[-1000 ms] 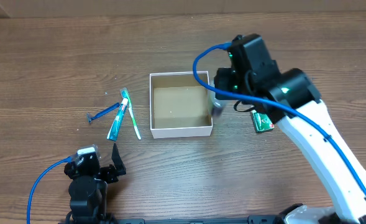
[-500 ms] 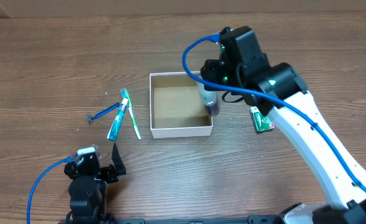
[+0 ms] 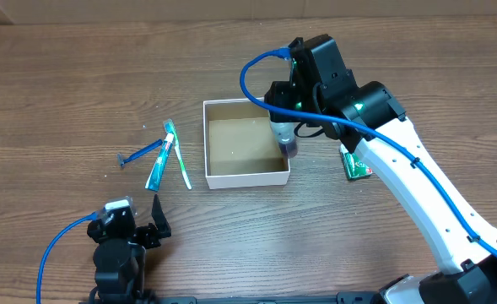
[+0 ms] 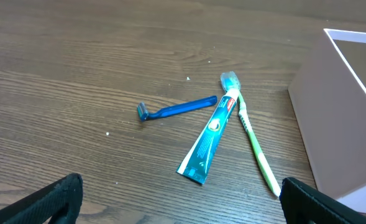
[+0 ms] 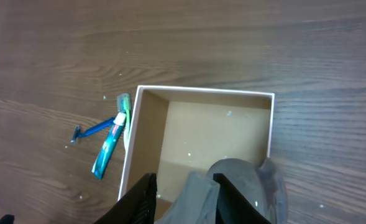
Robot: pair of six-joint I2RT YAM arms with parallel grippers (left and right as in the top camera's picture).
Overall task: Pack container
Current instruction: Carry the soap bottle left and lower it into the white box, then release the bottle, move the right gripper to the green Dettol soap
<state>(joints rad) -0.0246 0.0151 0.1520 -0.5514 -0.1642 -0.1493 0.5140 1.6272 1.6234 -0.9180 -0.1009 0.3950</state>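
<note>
The container (image 3: 231,179), a shallow square box with white walls and a brown inside, sits mid-table; it also shows in the right wrist view (image 5: 201,92) and the left wrist view (image 4: 332,124). My right gripper (image 3: 283,125) is shut on a small clear bottle (image 3: 287,142) with a dark end. It holds the bottle over the box's right side, seen greyish between the fingers (image 5: 186,186) in the right wrist view (image 5: 245,186). My left gripper (image 3: 147,224) is open and empty near the front left edge, its fingers (image 4: 179,202) apart.
Left of the box lie a teal toothpaste tube (image 3: 159,165), a green toothbrush (image 3: 180,160) and a blue razor (image 3: 143,154), also in the left wrist view. A green packet (image 3: 358,165) lies right of the box under the right arm.
My right gripper has moved left with the bottle, from beside the box's right wall to over its right inside edge. The left arm has not moved.
</note>
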